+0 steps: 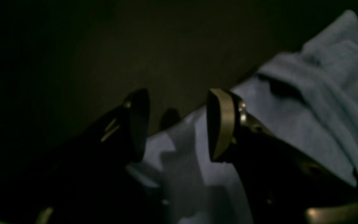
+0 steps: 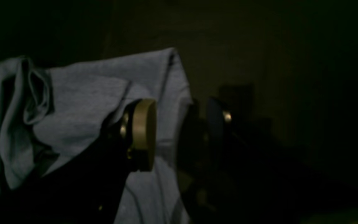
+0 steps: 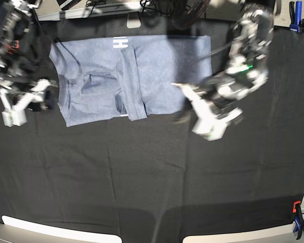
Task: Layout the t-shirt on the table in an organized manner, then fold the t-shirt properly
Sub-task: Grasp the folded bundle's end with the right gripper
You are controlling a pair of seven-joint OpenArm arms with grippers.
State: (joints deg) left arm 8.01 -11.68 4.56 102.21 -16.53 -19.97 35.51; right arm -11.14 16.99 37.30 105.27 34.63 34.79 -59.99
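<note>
Black table cloth spreads nearest. Beyond it, the left gripper hangs with jaws parted and empty over the t-shirt edge; the right gripper hangs likewise agape, holding nothing, at the opposite edge. Between them the shirt lies partly folded, white lettering at its far hem.

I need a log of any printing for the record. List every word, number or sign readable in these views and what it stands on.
"H": white block lettering on the light blue-grey heathered cotton t-shirt, at its far edge; the rest is folded under, unreadable.
Wrist views: no text visible.
Black cloth-draped table: no text.
</note>
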